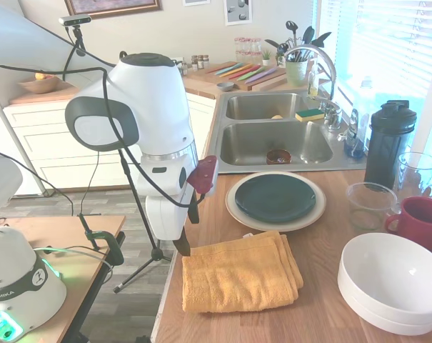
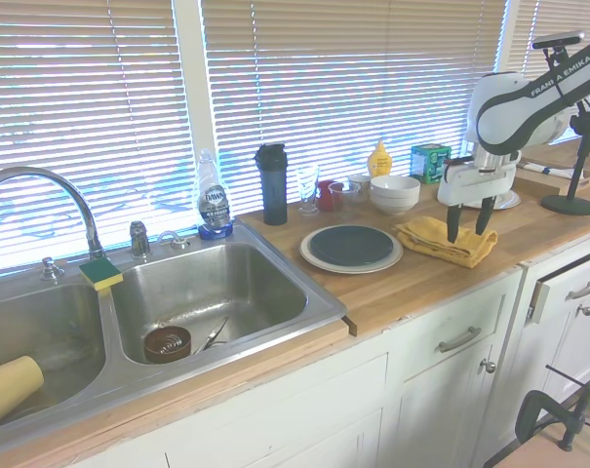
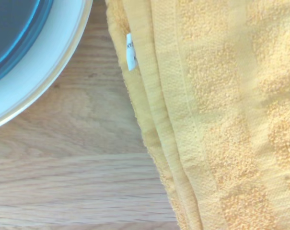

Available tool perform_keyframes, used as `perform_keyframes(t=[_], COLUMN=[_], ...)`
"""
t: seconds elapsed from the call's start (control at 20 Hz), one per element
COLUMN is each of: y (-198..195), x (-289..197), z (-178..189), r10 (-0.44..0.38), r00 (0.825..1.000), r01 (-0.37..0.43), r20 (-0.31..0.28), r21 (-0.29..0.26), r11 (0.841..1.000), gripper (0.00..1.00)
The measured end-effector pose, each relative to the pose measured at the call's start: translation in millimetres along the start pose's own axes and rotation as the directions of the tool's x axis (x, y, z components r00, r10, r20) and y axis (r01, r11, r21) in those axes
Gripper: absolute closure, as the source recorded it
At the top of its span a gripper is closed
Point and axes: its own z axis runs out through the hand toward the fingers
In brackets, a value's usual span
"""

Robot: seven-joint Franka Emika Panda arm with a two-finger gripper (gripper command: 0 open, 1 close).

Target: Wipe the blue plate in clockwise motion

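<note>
- Pointing straight down, the gripper (image 2: 469, 230) hangs over the folded yellow towel (image 2: 445, 240), its two dark fingers (image 2: 453, 222) spread apart with nothing between them; the tips are just above the cloth or barely on it, and I cannot tell which.
- The towel lies flat on the wooden worktop (image 2: 421, 283), near its front edge, folded in several layers with a small white label (image 3: 131, 51) at one fold.
- The blue plate (image 1: 275, 196) sits centred on a larger cream-white plate (image 1: 236, 213), just beside the towel and between it and the steel sink (image 2: 226, 292).
- In the wrist view the cream rim (image 3: 44, 67) and the towel edge (image 3: 183, 120) are apart, with bare wood between them.
- Stacked white bowls (image 1: 390, 282), a red mug (image 1: 423, 220), a clear cup (image 1: 369, 204) and a dark shaker bottle (image 1: 389, 143) stand along the window side of the worktop.
- A green-and-yellow sponge (image 2: 100, 272) rests on the sink's back rim.
</note>
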Motion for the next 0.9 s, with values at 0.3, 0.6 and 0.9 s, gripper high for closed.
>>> perform_keyframes(t=[0.3,0.6,0.9], y=[-4,-26,-58], x=[7,34,60], z=[-5,-8,-4], r10=[-0.007,-0.01,-0.04], r00=[1.0,1.0,0.999], r01=[0.007,0.01,0.039], r20=[-0.014,-0.027,-0.031], r21=[0.002,-0.001,-0.031], r11=[1.0,1.0,0.999], gripper=[0.0,0.0,0.0])
